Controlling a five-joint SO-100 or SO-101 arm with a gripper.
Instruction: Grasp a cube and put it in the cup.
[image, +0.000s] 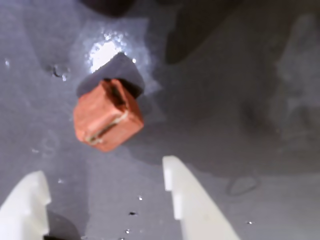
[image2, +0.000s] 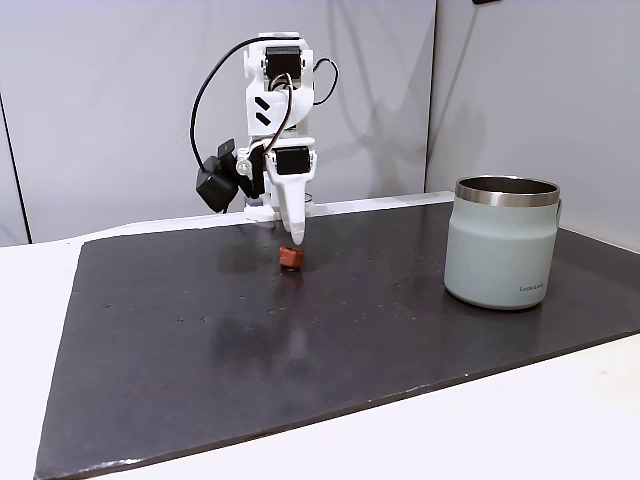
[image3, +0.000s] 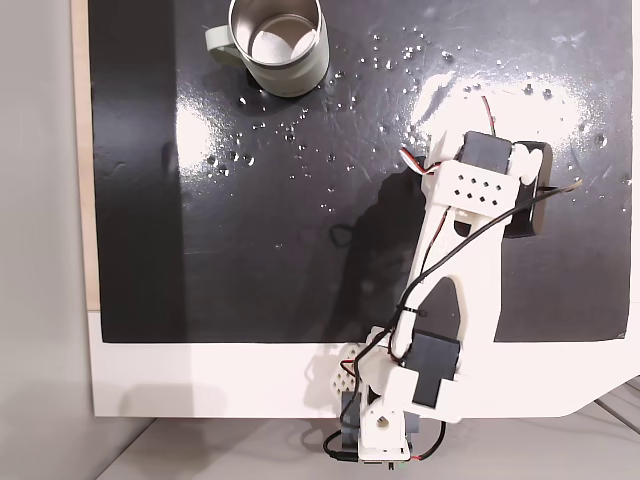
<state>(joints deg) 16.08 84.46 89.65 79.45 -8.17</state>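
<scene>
Wrist view, L to R: left finger (image: 27, 205) at the bottom-left corner, cube (image: 107, 116) ahead of the fingers and slightly toward the left one, right finger (image: 192, 200) low centre. Fingers are part open, nothing between them, no contact w/ the cube. Cube sits tilted on the dark mat (image: 225, 150), its shadow just behind it.

A fixed view from the front: the gripper (image2: 295, 240) points down, tips just above and behind the cube (image2: 291, 259). The cup (image2: 503, 242) stands well off to the R of the fingers, upright, mouth open.

Progress, as I judge it: approach nearly done, grasp not yet made; lift, carry and drop all left. Cube is not in the cup.

Room: mat around the cube is bare on every side, so the fingers can drop and close w/o hitting anything. Path fm cube to cup looks free. In the top-down fixed view the cup (image3: 277, 45) sits near the mat's far edge, far from the arm (image3: 455, 270), so the carry is a long reach; steel rim needs clearing.
</scene>
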